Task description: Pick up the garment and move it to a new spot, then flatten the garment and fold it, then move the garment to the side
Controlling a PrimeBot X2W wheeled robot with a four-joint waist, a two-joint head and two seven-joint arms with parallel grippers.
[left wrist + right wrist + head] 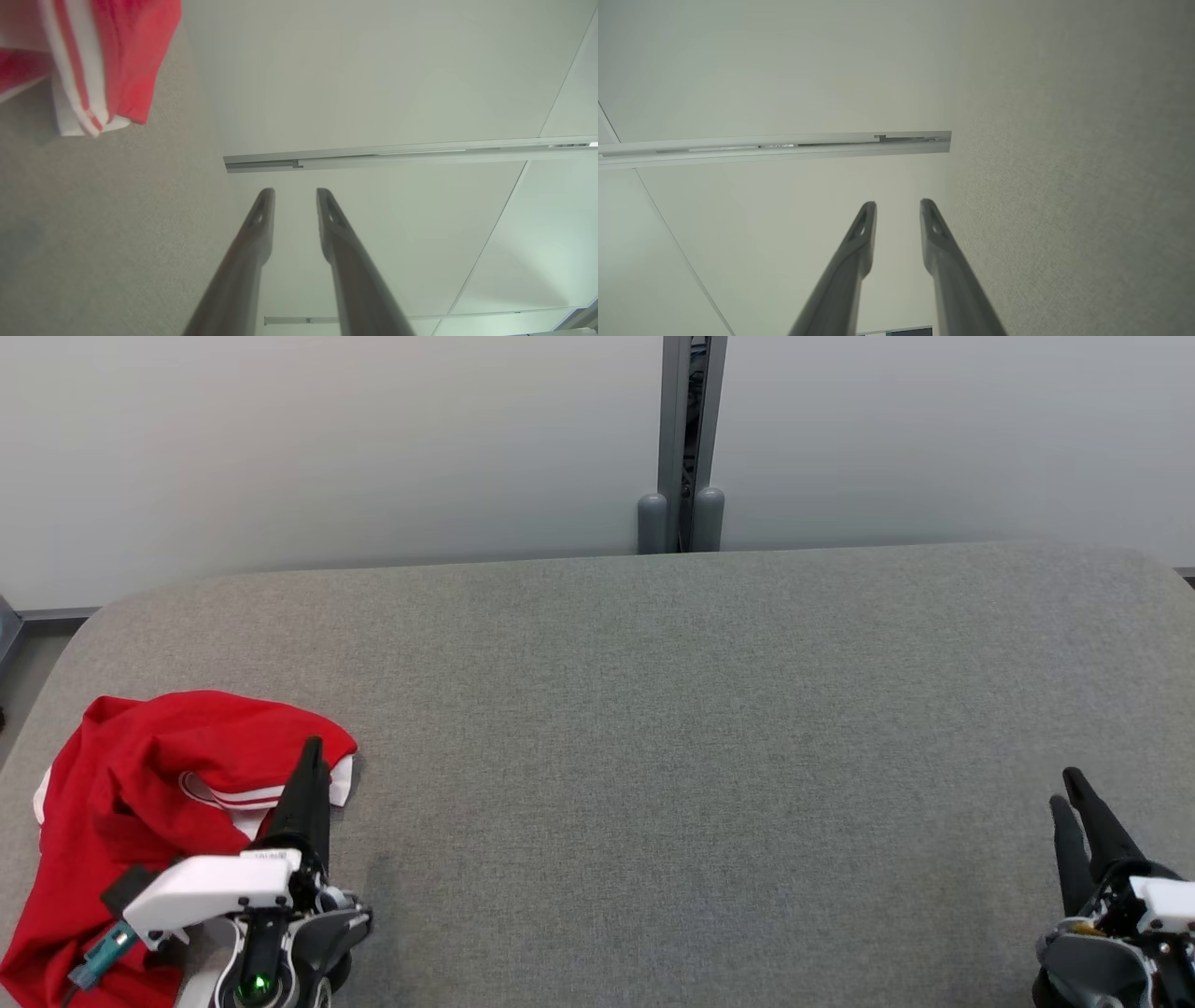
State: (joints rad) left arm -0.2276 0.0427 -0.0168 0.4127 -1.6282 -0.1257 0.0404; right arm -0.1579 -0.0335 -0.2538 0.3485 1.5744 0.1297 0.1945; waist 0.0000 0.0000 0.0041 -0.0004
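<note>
- The red garment (140,775) lies crumpled at the table's (653,709) near left corner, with no clear long axis.
- The left gripper (313,751) is at that same corner, by the garment's right edge, so the garment lies to its left. Its 2 fingers stand narrowly apart and hold nothing.
- The right gripper (1066,787) is at the table's near right corner, well apart from the garment. It too is narrowly parted and empty.
- The left arm is clearly the nearer one for the pickup.
</note>
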